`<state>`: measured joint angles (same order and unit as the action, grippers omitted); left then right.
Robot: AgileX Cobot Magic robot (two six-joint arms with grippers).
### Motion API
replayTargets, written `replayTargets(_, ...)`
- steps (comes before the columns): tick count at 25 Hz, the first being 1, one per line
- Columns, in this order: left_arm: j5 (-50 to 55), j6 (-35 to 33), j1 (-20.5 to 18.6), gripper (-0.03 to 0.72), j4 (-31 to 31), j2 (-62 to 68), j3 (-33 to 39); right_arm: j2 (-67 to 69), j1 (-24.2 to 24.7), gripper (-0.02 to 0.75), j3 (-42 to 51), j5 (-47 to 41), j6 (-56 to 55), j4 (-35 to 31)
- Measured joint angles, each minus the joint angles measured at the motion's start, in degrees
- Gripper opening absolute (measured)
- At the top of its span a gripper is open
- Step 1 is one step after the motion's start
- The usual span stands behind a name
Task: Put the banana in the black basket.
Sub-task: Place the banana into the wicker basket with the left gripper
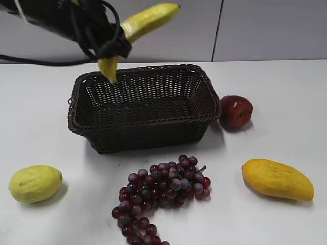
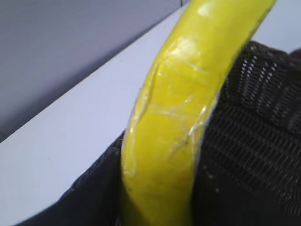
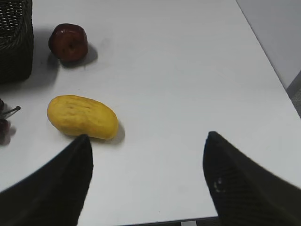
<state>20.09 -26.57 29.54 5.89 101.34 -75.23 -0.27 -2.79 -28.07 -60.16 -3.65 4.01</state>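
My left gripper [image 1: 113, 47] is shut on the banana [image 1: 143, 21], a long yellow-green fruit, and holds it in the air over the back left rim of the black basket [image 1: 148, 127]. The banana's lower tip hangs just above that rim; its other end points up and right. In the left wrist view the banana [image 2: 183, 122] fills the middle, with the black basket [image 2: 254, 136] below and right of it. My right gripper [image 3: 148, 141] is open and empty above bare table, out of the exterior view.
A lemon [image 1: 34, 183] lies at the front left, a bunch of purple grapes [image 1: 161, 191] in front of the basket, a mango [image 1: 277, 179] at the front right and a dark red apple [image 1: 236, 111] right of the basket. The right wrist view shows the mango [image 3: 82, 117] and the apple [image 3: 68, 42].
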Motion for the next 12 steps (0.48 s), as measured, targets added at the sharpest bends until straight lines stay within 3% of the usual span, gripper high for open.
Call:
replayTargets(4, -0.4, 0.0, 3.0, 0.314, -6.2, 5.2, 0.0, 0.0, 0.0, 0.584, 0.0, 0.0, 0.0, 0.0)
replayTargets(12, -0.8, 0.0, 3.2, 0.323, -8.4, 12.0, 0.0, 0.0, 0.0, 0.584, 0.0, 0.0, 0.0, 0.0)
